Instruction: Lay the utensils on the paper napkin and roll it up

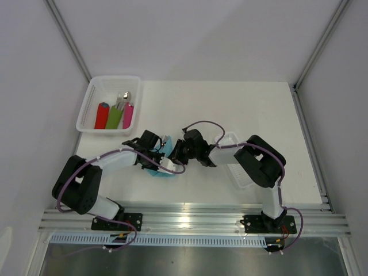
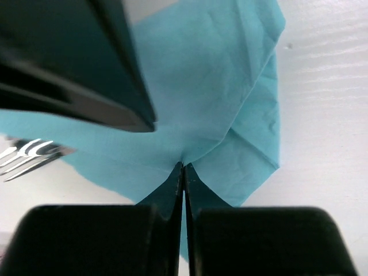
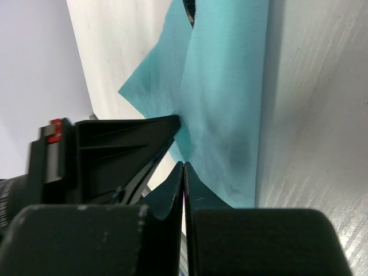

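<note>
The teal paper napkin (image 2: 201, 86) lies crumpled and partly folded on the white table; only a sliver of it (image 1: 159, 173) shows under the arms in the top view. My left gripper (image 2: 183, 165) is shut, pinching a fold of the napkin. My right gripper (image 3: 183, 164) is also shut on a napkin edge (image 3: 224, 103). The two grippers meet at mid-table, left (image 1: 163, 156) and right (image 1: 176, 153). Fork tines of the utensils (image 2: 30, 155) poke out from under the napkin at the left of the left wrist view. The rest of the utensils is hidden.
A white basket (image 1: 92, 98) at the back left holds red, green and pink rolled napkins with cutlery tips. A second white basket (image 1: 237, 172) sits under the right arm. The right gripper's black body (image 2: 75, 69) hangs close over the napkin.
</note>
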Robot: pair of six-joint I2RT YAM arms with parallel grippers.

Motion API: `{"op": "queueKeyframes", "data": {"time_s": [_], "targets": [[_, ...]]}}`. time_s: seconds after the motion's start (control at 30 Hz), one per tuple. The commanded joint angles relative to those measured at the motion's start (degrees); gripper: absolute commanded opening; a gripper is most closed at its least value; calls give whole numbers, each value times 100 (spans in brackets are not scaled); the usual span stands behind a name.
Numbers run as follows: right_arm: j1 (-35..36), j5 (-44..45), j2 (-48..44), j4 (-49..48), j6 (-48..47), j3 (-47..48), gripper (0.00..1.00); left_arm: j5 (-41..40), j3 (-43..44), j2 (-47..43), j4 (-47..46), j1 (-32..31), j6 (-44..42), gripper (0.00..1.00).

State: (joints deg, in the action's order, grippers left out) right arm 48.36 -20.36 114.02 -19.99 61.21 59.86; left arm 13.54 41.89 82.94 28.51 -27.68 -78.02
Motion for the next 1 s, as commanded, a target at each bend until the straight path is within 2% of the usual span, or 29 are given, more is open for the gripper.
{"op": "queueKeyframes", "data": {"time_s": [0.0, 0.3, 0.5, 0.53, 0.63, 0.77, 0.97], "targets": [[-2, 76, -29, -119, -65, 9, 0, -106, 188, 170, 286, 17, 67, 1], [-11, 120, 191, -32, -39, -62, 0, -203, 320, 311, 269, 8, 138, 1], [-55, 137, 288, 74, -92, -9, 0, -89, 346, 267, 155, 8, 296, 11], [-63, 138, 314, 109, -83, 0, 0, -62, 355, 258, 155, 8, 313, 18], [-72, 155, 367, 118, -74, -18, 0, 17, 390, 206, 242, 17, 576, 25], [-63, 181, 349, 100, -65, -44, 0, 412, 820, 135, 672, 52, 1209, 29], [-37, 225, 226, 126, -179, 79, 0, 517, 706, -128, 830, 149, 1368, 34]]}}
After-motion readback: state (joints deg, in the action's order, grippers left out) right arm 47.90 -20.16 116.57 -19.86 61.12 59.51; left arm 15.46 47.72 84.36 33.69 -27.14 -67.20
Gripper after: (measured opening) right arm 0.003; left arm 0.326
